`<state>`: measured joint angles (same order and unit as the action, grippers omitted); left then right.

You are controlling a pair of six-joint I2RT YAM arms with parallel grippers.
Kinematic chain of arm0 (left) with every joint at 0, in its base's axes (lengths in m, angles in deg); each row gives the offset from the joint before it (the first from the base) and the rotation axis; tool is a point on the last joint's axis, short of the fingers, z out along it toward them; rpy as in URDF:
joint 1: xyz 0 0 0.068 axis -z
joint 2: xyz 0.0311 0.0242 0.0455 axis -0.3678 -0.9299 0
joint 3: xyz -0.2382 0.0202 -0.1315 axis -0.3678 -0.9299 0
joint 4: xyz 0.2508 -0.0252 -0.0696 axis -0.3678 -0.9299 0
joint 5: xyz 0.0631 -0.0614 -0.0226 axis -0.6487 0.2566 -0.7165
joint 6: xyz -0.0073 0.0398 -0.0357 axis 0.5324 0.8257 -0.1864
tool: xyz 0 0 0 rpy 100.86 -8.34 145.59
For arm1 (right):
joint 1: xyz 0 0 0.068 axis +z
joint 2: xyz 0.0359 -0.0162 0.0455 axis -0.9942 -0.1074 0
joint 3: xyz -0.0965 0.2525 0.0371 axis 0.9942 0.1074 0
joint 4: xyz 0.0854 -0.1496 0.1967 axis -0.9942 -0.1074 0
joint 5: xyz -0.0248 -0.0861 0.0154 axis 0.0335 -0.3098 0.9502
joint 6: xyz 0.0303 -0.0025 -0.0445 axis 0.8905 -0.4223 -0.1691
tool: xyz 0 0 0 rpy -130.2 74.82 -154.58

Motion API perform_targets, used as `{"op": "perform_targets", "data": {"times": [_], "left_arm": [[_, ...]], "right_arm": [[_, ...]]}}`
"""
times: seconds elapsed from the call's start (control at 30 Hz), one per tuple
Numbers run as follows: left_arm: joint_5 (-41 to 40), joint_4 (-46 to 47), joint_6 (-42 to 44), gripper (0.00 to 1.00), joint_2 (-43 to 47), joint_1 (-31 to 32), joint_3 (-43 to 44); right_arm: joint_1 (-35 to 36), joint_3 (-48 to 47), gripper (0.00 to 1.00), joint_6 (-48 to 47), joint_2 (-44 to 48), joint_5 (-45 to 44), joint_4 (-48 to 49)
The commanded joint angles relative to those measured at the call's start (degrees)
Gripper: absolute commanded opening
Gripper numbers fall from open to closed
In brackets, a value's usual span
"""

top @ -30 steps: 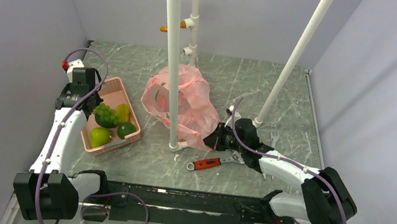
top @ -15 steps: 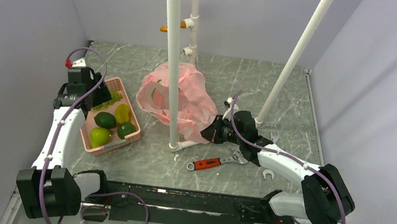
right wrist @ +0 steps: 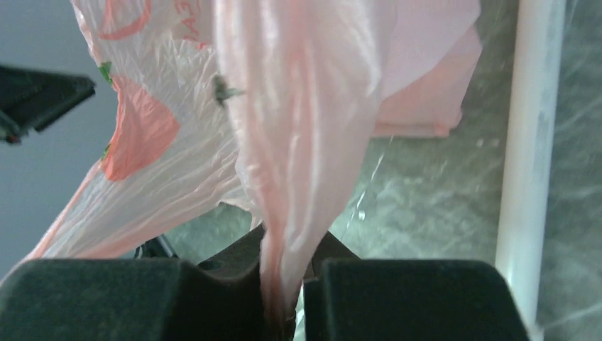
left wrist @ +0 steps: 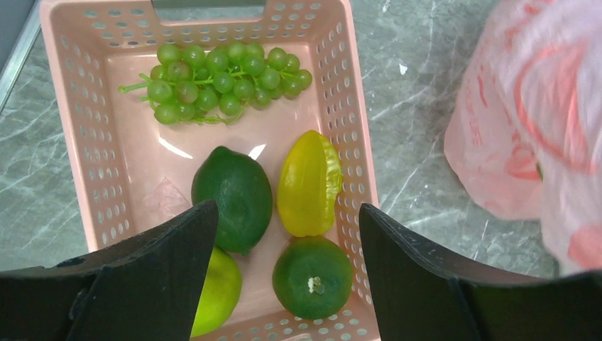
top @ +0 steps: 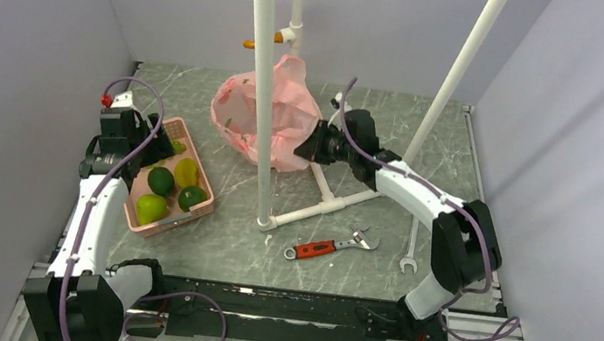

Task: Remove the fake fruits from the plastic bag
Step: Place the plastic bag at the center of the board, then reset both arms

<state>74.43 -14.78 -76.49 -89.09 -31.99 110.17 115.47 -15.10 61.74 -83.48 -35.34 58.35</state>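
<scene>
The pink plastic bag (top: 286, 129) hangs crumpled behind the white upright pole, and my right gripper (top: 310, 148) is shut on a twisted fold of the bag (right wrist: 305, 142) from its right side, jaws (right wrist: 287, 284) pinched tight. Whether anything lies inside it I cannot tell. The fake fruits lie in the pink slotted basket (left wrist: 64, 106): green grapes (left wrist: 220, 82), a dark green lime (left wrist: 232, 197), a yellow starfruit (left wrist: 309, 182), a green orange (left wrist: 312, 266) and a yellow-green fruit (left wrist: 216, 291). My left gripper (left wrist: 285, 213) hovers open above the basket (top: 202, 177), holding nothing.
A white pipe frame stands mid-table: an upright pole (top: 261, 86), a slanted pole (top: 461, 77) and a floor pipe (top: 338, 202). A red-handled adjustable wrench (top: 328, 246) and a spanner (top: 410, 246) lie near the front right. Walls close in on three sides.
My left gripper opened and let the grapes drop into the basket, then drew back. My right gripper carried the bag up and toward the back, past the floor pipe.
</scene>
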Motion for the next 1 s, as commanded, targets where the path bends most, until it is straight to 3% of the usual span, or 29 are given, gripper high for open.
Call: {"op": "perform_targets", "data": {"times": [0.0, 0.23, 0.37, 0.6, 0.77, 0.97], "left_arm": [[3.3, 2.7, 1.1, 0.79, 3.8, 0.8, -1.3], [9.4, -2.6, -0.5, 0.85, 12.2, 1.5, -1.2], [11.9, -6.2, -0.2, 0.91, 17.5, 1.5, 1.5], [12.9, -13.0, 0.3, 0.93, 20.8, 1.5, 10.7], [14.0, -15.2, -1.1, 0.95, 23.0, 1.5, 16.8], [12.6, -16.5, -3.0, 0.97, 26.1, 1.5, 23.6]], "right_arm": [[-2.1, -9.9, 0.19, -2.4, -6.1, 2.9, -7.9], [-3.4, -10.4, 0.63, -3.3, -4.1, 5.9, -8.6], [-3.3, -10.0, 0.78, -5.8, 0.4, 3.4, -12.0], [-3.6, -9.0, 0.94, -9.4, 12.3, -2.8, -19.4], [-3.6, -8.3, 0.96, -11.7, 23.4, -9.1, -26.5], [-3.6, -10.5, 1.00, -13.7, 35.7, -24.7, -36.0]]}}
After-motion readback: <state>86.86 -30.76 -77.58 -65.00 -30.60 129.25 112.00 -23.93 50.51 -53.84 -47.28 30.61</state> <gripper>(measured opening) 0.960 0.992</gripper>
